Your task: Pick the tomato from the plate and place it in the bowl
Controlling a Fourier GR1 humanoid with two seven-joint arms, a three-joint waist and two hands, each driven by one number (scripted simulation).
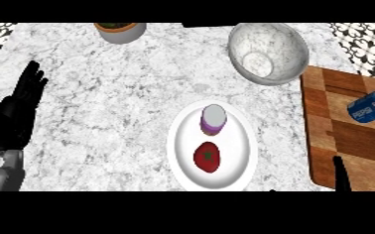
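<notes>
A red tomato point(207, 156) with a green stem spot lies on the near half of a white plate point(234, 129). A small purple can with a light grey top sits on the same plate, just beyond the tomato. The grey marbled bowl point(268, 53) stands at the back right, tilted toward me and holding nothing. My left hand point(18, 110) rests at the left edge, fingers straight and pointing up, far from the plate. Of my right hand point(341, 174) only one dark finger shows at the lower right, over the cutting board.
A wooden cutting board point(338, 129) lies at the right with a blue can point(362, 108) on it. A potted plant point(119, 30) stands at the back left. Patterned tiles show at both far corners.
</notes>
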